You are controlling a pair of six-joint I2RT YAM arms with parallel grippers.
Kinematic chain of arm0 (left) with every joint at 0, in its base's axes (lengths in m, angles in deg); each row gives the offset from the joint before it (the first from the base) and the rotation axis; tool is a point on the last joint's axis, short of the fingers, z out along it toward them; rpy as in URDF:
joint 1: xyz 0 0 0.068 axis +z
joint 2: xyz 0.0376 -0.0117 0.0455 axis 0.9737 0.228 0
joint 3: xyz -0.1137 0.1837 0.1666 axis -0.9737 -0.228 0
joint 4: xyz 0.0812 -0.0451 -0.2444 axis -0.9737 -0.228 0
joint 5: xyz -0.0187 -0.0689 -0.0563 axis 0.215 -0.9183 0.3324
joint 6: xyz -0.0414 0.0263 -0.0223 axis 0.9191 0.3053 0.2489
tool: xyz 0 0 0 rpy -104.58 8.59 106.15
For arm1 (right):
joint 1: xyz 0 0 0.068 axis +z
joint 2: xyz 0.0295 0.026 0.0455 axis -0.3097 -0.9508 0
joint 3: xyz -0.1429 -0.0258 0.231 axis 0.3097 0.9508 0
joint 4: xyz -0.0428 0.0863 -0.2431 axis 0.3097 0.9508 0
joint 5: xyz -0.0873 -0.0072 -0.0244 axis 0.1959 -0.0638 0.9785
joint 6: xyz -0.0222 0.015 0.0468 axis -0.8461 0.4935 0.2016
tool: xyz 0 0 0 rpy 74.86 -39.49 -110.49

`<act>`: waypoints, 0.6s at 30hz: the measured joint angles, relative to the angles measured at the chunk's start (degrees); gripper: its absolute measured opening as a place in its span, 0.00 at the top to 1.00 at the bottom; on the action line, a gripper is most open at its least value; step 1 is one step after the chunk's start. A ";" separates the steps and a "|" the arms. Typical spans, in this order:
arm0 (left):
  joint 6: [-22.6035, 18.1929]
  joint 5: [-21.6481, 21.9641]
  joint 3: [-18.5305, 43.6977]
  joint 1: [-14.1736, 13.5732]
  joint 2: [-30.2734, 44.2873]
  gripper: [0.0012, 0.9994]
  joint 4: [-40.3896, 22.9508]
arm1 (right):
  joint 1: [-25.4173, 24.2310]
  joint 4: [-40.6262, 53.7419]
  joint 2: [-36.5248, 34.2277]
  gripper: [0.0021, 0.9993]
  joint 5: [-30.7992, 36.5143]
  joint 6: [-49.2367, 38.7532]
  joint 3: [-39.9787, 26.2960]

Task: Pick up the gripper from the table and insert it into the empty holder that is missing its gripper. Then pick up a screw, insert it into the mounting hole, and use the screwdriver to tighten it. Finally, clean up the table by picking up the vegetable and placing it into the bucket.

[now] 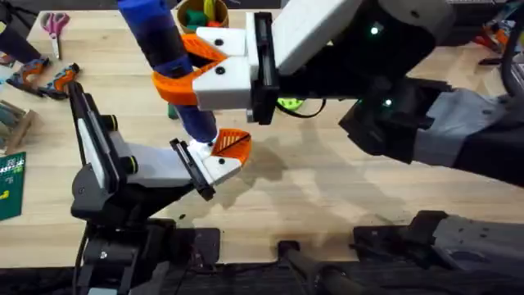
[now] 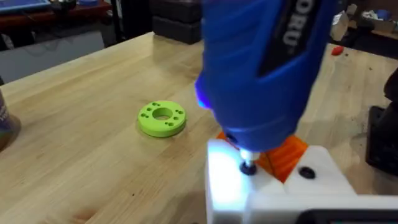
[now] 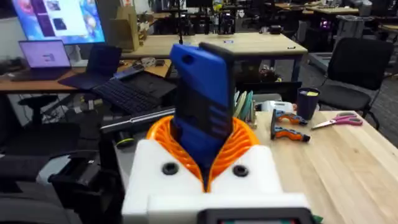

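- Screwdriver (image 1: 168, 57) stands steeply upright over the middle of the worktop (image 1: 327, 188), its blue body clamped between the orange pads of the right tool (image 1: 190, 67).
- Right wrist view: the same blue body (image 3: 202, 112) rises between two orange ribbed pads (image 3: 239, 140), which press on it from both sides.
- Screwdriver tip (image 2: 248, 167) meets a screw hole in the white holder (image 2: 273, 193) of the left tool (image 1: 223, 156); a second dark hole (image 2: 306, 172) sits just beside it on the same white block.
- A bright light from the screwdriver falls on the near face of the holder.
- Orange gripper (image 1: 232, 144) sits seated in the holder, just right of the tip; in the left wrist view it shows as an orange piece (image 2: 291, 152) behind the tip.
- Left tool lies low over the worktop, left of centre; whether its jaws are apart or together I cannot tell.
- Lime-green disc (image 2: 161, 118) with holes lies flat on the worktop, apart from the holder; overhead it peeks out (image 1: 290, 103) under the right arm.
- Bucket (image 1: 201, 13) stands at the far edge, just behind the right tool, with coloured pieces inside.
- Scissors (image 1: 55, 24) lie at the far left corner.
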 joint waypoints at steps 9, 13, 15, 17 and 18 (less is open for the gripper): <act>0.00 0.02 -0.01 0.00 0.01 1.00 0.02 | 0.00 -1.79 -0.21 0.97 0.14 0.03 0.00; 0.00 0.02 0.00 0.00 0.00 1.00 0.02 | 0.00 -7.65 -0.74 0.97 0.39 0.02 -0.18; 0.00 0.02 0.00 0.00 0.00 1.00 0.02 | 0.00 -8.30 -0.73 0.97 0.37 0.02 -1.06; 0.00 0.02 0.00 0.00 0.02 1.00 0.02 | 0.00 -8.32 -0.74 0.97 0.35 0.02 -2.45; 0.00 0.02 0.00 0.00 0.01 1.00 0.02 | 0.00 -8.34 -0.74 0.97 0.37 0.02 -3.08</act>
